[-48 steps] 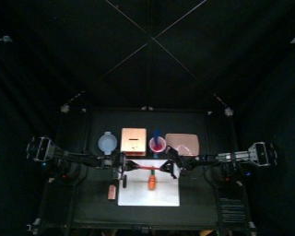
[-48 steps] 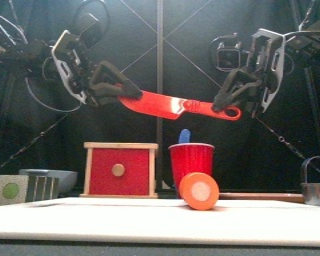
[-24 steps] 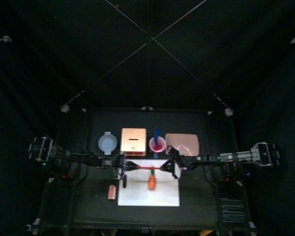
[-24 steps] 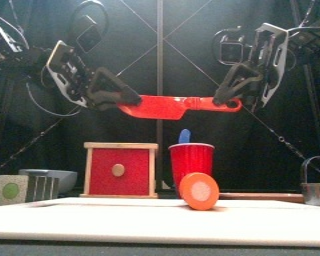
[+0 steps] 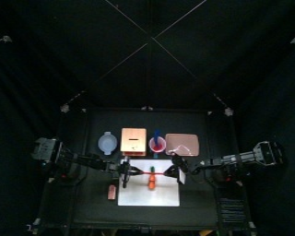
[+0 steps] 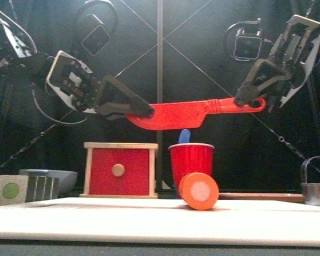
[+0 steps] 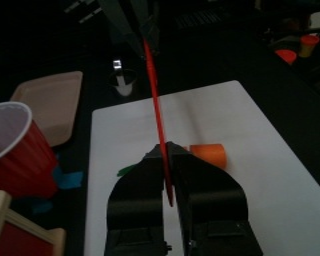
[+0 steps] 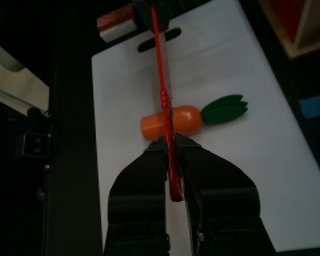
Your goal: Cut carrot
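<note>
A red knife (image 6: 190, 111) is held above the surface, clamped at one end by the left tool (image 6: 123, 100) and at the other by the right tool (image 6: 256, 97). The carrot (image 8: 172, 121) lies on the white board (image 8: 256, 190) beneath.

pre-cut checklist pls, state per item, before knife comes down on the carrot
1. Knife held at both ends, left gripper and right gripper: ok.
2. Carrot lying on the white board: ok.
3. Blade crossing above the carrot, per both wrist views: ok.
4. Blade level: not ok, it tilts, higher at the right gripper.
5. Red cup off the board: ok.
6. Which edge faces down: the cutting edge.
</note>
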Action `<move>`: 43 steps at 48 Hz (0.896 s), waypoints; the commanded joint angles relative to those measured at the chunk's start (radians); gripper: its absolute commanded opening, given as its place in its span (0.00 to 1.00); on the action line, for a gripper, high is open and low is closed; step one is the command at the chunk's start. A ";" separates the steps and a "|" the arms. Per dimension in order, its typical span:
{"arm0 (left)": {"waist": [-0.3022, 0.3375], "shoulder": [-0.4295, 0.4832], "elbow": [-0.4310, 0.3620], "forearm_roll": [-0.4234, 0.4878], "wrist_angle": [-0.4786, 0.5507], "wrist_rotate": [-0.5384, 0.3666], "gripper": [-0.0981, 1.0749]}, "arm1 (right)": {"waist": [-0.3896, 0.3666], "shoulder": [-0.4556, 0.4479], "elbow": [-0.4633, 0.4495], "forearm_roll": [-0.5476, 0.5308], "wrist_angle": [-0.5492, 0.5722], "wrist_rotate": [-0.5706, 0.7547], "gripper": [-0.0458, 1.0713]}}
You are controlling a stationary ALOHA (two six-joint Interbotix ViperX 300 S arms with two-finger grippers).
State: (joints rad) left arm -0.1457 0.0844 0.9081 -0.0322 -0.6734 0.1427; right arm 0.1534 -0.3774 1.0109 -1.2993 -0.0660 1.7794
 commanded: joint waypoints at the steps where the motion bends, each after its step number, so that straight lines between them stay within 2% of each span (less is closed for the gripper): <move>1: -0.021 0.023 -0.015 -0.017 0.000 0.011 0.38 | 0.040 0.014 -0.003 0.037 0.002 0.005 0.35; 11: -0.043 0.077 -0.055 -0.028 0.005 0.011 0.38 | 0.084 0.046 -0.003 0.084 0.032 0.005 0.35; 22: -0.043 0.120 -0.083 -0.028 0.011 0.017 0.38 | 0.098 0.048 0.006 0.095 0.089 0.005 0.35; 43: -0.034 0.127 -0.094 -0.026 0.041 0.018 0.38 | 0.095 0.051 0.020 0.098 0.114 0.005 0.35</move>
State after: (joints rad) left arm -0.1764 0.2194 0.8191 -0.0614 -0.6381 0.1519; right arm 0.2470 -0.3191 1.0339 -1.2042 0.0399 1.7794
